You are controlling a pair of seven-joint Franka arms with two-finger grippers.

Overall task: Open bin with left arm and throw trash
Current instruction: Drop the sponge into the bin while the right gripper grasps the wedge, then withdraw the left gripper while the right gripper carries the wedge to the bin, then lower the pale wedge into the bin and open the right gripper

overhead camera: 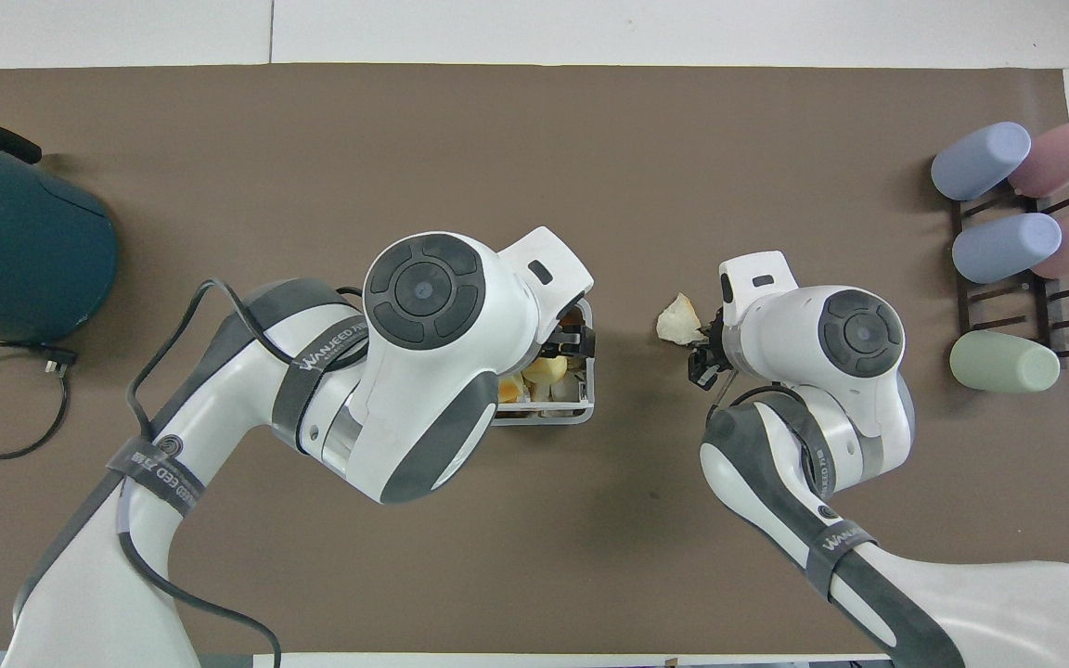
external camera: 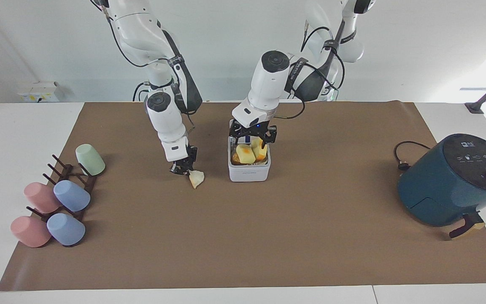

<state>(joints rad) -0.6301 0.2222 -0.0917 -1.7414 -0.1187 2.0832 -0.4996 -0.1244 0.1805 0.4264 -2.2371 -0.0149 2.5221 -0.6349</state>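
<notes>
Table (external camera: 28,126): I see white, brown mat (external camera: 268,236) over it.
On mat: bin (external camera: 249,171), air fryer (external camera: 449,181), cup rack (external camera: 72,181); wedge (external camera: 196,179) maybe touching.

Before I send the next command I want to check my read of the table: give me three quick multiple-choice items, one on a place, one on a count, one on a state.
1. Where is the cream wedge?
A. in the bin
B. on the brown mat, beside the bin toward the right arm's end
C. on the air fryer

2. How many pastel cups are on the rack?
A. three
B. five
C. seven

3. What state is the bin in?
A. lid shut
B. open, with food pieces inside
C. tipped on its side

Answers:
1 B: the wedge is at the mat outside the bin, with the right gripper closing on its corner.
2 B: two pink, two blue and one green show.
3 B: yellow pieces fill the open top, under the open left gripper.
</notes>
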